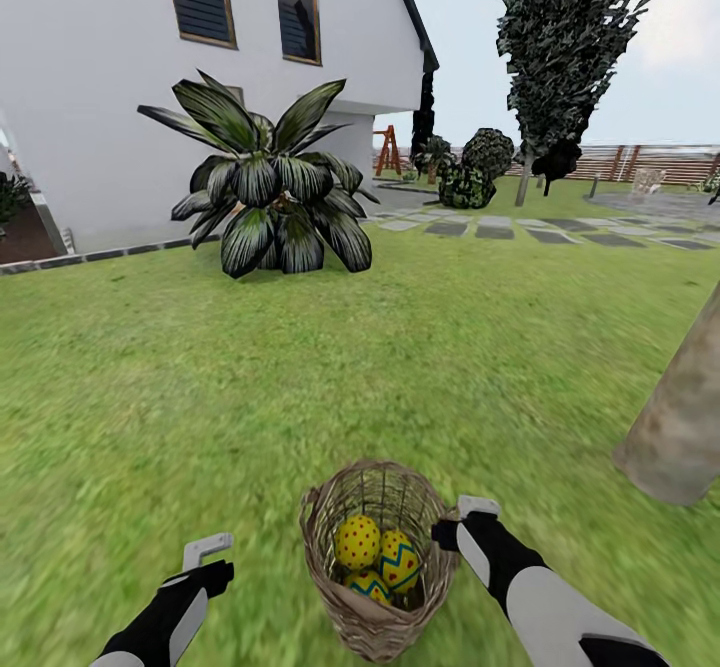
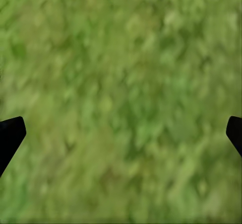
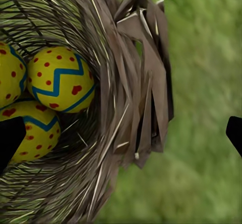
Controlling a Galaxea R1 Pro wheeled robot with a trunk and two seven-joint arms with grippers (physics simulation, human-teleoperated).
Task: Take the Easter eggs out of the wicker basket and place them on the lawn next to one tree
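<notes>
Straddling the basket (image 3: 126,83) rim with the right gripper (image 3: 121,133), fingers spread wide, nothing held; three eggs (image 3: 60,78) just inside one fingertip, grass outside the other. Better shifted inward over an egg, clear of the weave. Left gripper (image 2: 121,133) likewise wide, empty, over bare lawn (image 1: 200,397). Ahead right, tree (image 1: 680,417) near, open grass between.

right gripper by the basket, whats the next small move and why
Probably shift the right gripper inward over the wicker basket and lower it toward an egg. It sits open at the basket's rim, straddling the wall rather than an egg. All three Easter eggs lie inside. The tree trunk stands close on the right for placing them.
</notes>
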